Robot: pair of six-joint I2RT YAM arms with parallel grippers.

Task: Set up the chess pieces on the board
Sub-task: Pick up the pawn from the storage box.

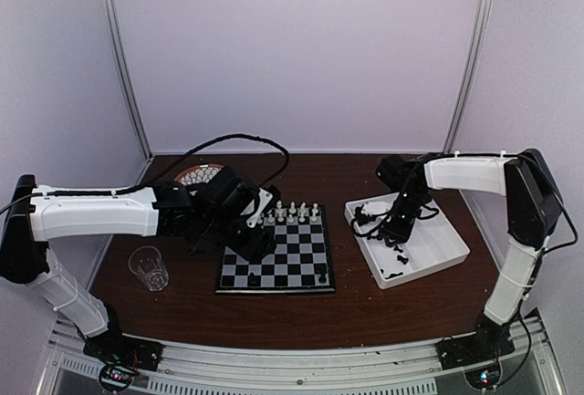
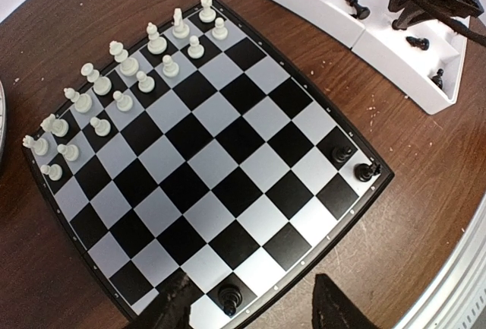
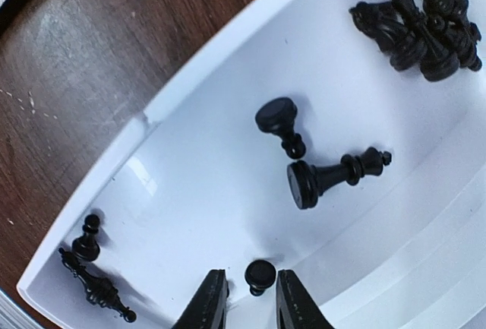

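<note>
Right claw [image 3: 249, 283], narrowly apart, straddles a probably light, slick black pawn [image 3: 260, 272] (pinch its waist; it may roll); left claw [image 2: 250, 283] gapes empty.

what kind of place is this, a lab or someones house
Most likely a robot lab booth, not a house: plain white panel walls with metal posts, a left arm and right arm bolted to a rail at the table edge, and a chessboard and white tray staged on it.
</note>
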